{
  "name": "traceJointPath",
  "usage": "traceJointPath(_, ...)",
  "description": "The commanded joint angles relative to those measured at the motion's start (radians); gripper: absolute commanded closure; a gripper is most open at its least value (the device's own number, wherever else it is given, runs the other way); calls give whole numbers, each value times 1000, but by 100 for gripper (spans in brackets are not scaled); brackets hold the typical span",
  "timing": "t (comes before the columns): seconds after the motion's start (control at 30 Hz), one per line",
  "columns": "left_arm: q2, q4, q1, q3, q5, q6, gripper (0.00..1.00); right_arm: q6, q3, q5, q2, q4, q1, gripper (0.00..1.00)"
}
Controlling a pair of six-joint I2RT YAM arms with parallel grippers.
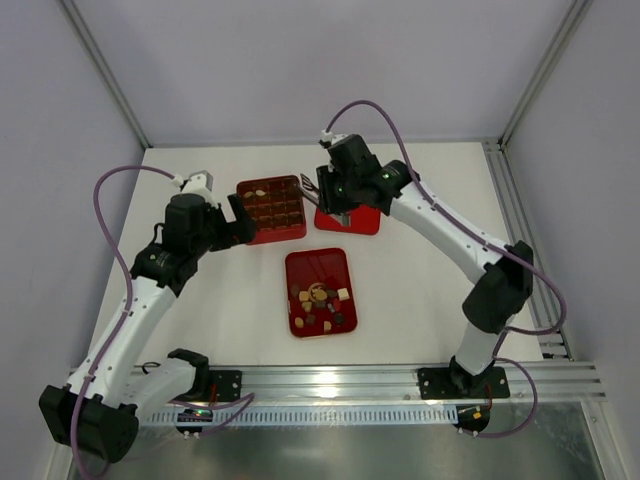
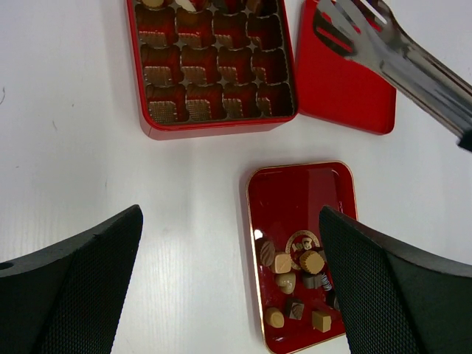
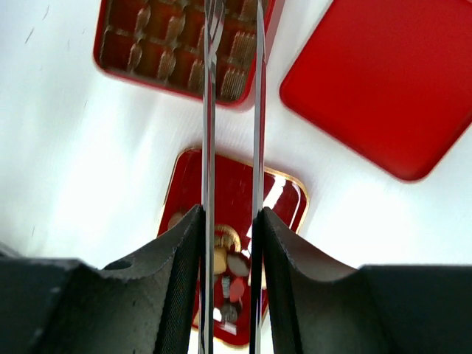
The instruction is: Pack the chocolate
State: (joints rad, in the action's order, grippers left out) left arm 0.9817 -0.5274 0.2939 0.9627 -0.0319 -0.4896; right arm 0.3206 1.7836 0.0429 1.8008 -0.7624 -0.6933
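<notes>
The chocolate (image 1: 320, 300) lay heaped at the lower end of a small tray (image 1: 318, 262) in the centre of the top view, below the box (image 1: 275, 237). The pieces looked light, brittle and slick, best pinched gently across flat sides. The right gripper (image 3: 230, 221) clamped tongs (image 2: 398, 51); the left gripper (image 2: 230, 214) gaped wide, empty.

White tabletop (image 1: 240, 300) lying flat, catching soft even light, faint glare showing. Pale lilac walls (image 1: 320, 60) closing in on three sides. Aluminium posts (image 1: 108, 75) rising at both back corners. Aluminium rail (image 1: 380, 380) running along near edge, slotted strip (image 1: 350, 412) lying just below. Grey brushed surface (image 1: 350, 450) showing beneath.
</notes>
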Motion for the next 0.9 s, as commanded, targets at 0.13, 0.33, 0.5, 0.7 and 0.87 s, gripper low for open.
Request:
traceJointPath(0.13, 0, 40, -4, -1, 13, 0, 0, 47, -330, 41, -361, -46, -152, 62)
traceJointPath(0.33, 3, 40, -6, -1, 15, -1, 0, 94, -472, 55, -487, -158, -267, 62)
traceJointPath(0.5, 0, 40, -6, -2, 13, 0, 0, 104, -507, 63, -508, -205, -327, 62)
traceJointPath(0.7, -2, 40, -6, -4, 10, 2, 0, 112, -544, 58, -508, -216, -339, 62)
traceJointPath(0.87, -2, 40, -6, -4, 12, 2, 0, 110, -558, 67, -501, -216, -347, 62)
